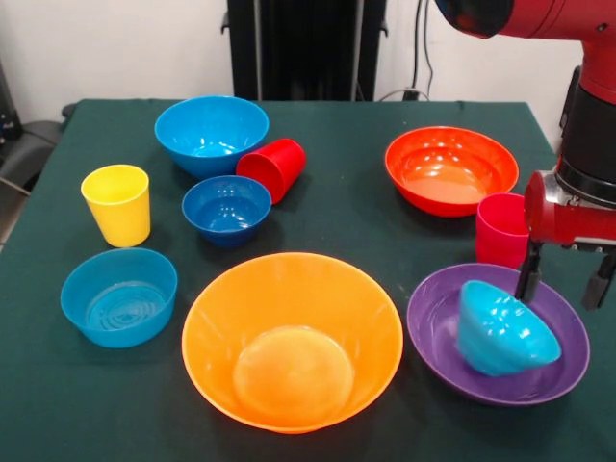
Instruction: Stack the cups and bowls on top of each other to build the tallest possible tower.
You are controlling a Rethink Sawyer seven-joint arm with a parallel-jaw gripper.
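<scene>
Here the fingers (566, 279) stand apart, just above the upturned blue bowl (502, 330) in the purple bowl (431, 337).

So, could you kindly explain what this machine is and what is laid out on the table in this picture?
It is a robot arm, red and black, seen from a camera across a green-covered table. Its hand hangs open over a purple bowl, where a light blue bowl lies tilted; nothing is held. Also on the table: a big orange bowl, a red-orange bowl, three more blue bowls, an upright yellow cup, a red cup on its side, and a pinkish-red cup.
</scene>
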